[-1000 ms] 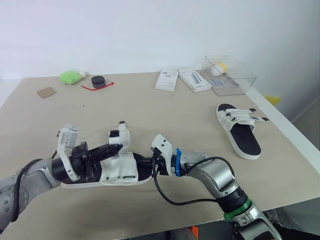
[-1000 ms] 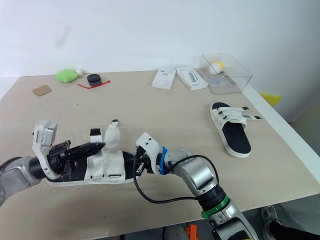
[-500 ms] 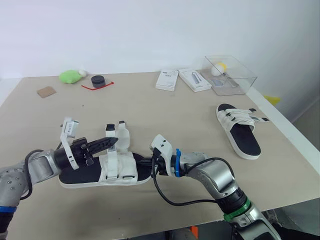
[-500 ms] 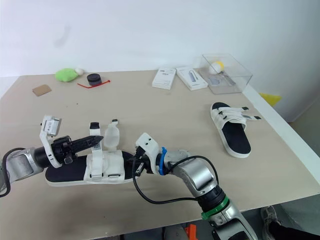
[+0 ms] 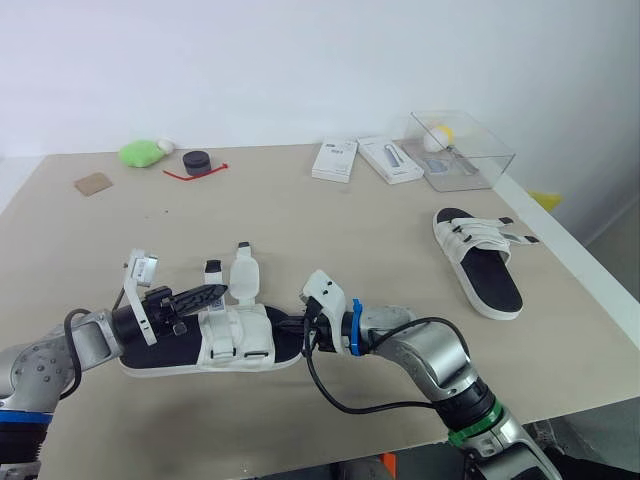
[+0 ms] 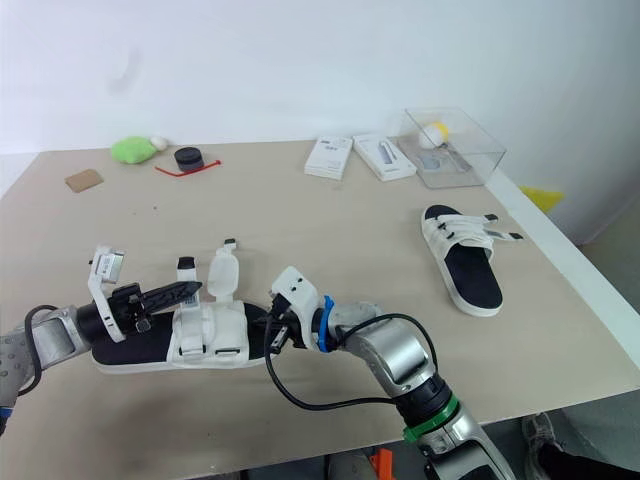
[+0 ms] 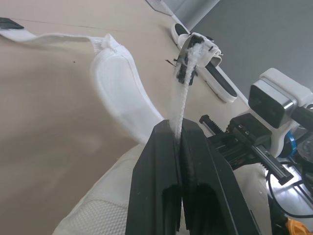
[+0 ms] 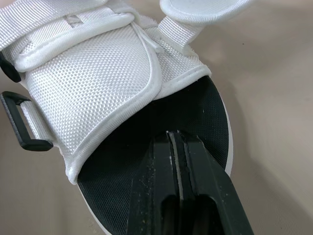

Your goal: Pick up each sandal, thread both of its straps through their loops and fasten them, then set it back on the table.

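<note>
Beige worktop [image 5: 300, 220] carries the near-left sandal [image 5: 240, 335]. Left claw [image 5: 215, 293] pinches one strap [image 7: 185, 93], lifted probably to aim it at a loop. Right claw [image 5: 300, 328], pressed together, sits against the toe end, likely steadying it.

Near sandal [image 5: 215, 345] front-left on table [image 5: 300, 220], second sandal [image 5: 478, 258] right, boxes [image 5: 360, 160] behind

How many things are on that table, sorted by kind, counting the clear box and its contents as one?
Sandals: 2
White flat boxes: 2
Clear box: 1
Green soft lump: 1
Black round thing: 1
Red cord: 1
Brown card: 1
Total: 9
</note>
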